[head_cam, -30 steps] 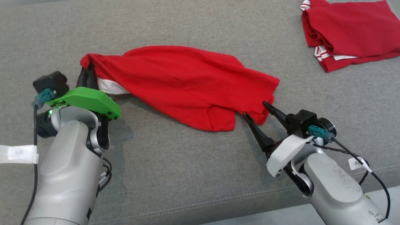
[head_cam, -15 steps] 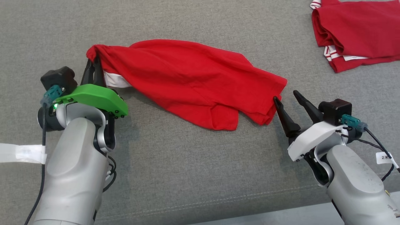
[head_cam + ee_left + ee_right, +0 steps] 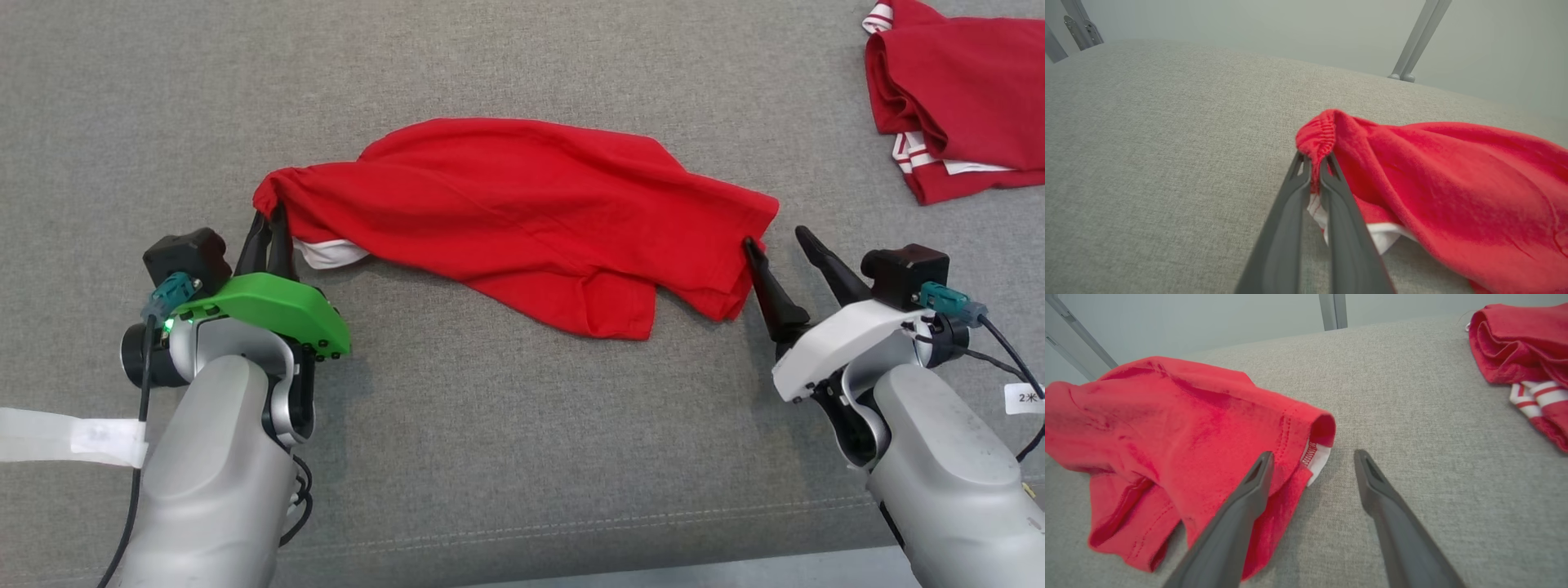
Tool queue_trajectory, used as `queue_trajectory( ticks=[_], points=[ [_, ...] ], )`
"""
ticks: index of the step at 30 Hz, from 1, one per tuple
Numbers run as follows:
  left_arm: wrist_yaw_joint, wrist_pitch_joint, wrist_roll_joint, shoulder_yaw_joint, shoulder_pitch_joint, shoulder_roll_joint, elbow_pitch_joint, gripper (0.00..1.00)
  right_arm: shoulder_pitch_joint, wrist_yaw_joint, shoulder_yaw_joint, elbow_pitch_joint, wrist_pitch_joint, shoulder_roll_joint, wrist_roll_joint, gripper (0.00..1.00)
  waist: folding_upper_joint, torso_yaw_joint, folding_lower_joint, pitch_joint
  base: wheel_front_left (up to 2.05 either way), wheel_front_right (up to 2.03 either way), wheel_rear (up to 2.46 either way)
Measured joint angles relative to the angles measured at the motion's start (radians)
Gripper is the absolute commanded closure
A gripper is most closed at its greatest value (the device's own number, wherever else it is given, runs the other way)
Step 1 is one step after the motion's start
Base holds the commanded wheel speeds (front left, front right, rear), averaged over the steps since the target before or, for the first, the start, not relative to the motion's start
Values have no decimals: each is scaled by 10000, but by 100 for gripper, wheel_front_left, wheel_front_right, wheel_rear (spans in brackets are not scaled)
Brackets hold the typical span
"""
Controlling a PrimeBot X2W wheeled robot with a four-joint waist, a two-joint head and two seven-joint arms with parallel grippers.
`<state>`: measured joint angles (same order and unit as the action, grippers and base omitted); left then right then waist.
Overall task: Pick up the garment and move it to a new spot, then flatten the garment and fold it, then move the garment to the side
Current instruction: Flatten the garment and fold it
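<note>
A crumpled red garment with white trim lies stretched across the grey cushion. My left gripper is shut on the garment's bunched left end, holding it slightly raised. At the garment's right end, my right gripper is open: its left finger lies against the hem, while the right finger is over bare cushion, and nothing is between them.
A second red garment with red-and-white striped trim lies folded at the far right. A stitched seam marks the cushion's near edge. Metal legs stand beyond the far side.
The head camera has shifted, so the whole scene moved right in the picture. My right gripper moved out from the garment's lower folds to its right hem, still open. My left grip is unchanged.
</note>
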<state>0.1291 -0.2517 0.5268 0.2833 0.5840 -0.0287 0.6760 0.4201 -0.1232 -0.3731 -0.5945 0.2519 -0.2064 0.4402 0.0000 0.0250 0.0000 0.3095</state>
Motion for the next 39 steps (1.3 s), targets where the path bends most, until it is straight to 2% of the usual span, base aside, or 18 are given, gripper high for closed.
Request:
queue_trajectory(
  ticks=[8,9,11,12,13,14,15,16,18,19,24,29,36,39],
  points=[
    [0,0,-58,121,-96,12,-104,100,609,0,-244,-378,-61,221,527,0,0,-8,0,-4,0,0,0],
    [0,0,-58,121,-96,12,-104,100,609,0,-244,-378,-61,221,527,9,0,-8,0,-4,0,0,0],
    [-31,0,-100,219,-123,13,-104,98,643,0,-357,-546,-178,301,679,49,0,21,0,0,0,0,0],
    [-59,0,-100,267,-138,17,-105,92,644,-2,-395,-631,-247,299,731,55,0,48,0,2,0,0,0],
    [-71,0,-98,326,-161,17,-109,85,648,-2,-385,-702,-247,299,817,63,0,79,0,4,0,0,0],
    [-73,0,-92,366,-192,19,-119,65,673,-2,-368,-761,-245,291,932,67,0,110,0,8,0,0,0],
    [-102,0,-67,403,-226,19,-134,29,731,-2,-389,-803,-245,268,984,76,0,140,0,13,0,0,0],
    [-125,0,13,416,-260,19,-155,0,829,-2,-410,-836,-245,245,984,80,0,170,0,21,0,0,0],
    [-144,0,155,405,-322,17,-203,0,1104,-2,-546,-867,-240,203,989,98,0,211,0,39,0,0,0],
    [-146,0,178,403,-339,17,-217,0,1251,-2,-637,-865,-238,194,982,100,0,221,0,45,0,0,0],
    [-148,0,431,184,-411,23,-493,0,1954,-2,-840,-871,-222,-46,742,100,0,253,0,68,0,0,0],
    [-146,0,709,-313,-413,25,-980,0,3333,-2,-420,-558,-69,-341,261,100,0,245,0,65,0,0,0],
    [-146,0,721,-922,-413,33,-1570,0,4743,-2,-500,1210,29,13,-90,100,0,96,0,-57,0,0,0],
    [-146,0,782,-941,-414,35,-1783,0,4593,-2,-1438,1965,29,117,-46,100,0,55,0,-110,0,0,0]
  ],
)
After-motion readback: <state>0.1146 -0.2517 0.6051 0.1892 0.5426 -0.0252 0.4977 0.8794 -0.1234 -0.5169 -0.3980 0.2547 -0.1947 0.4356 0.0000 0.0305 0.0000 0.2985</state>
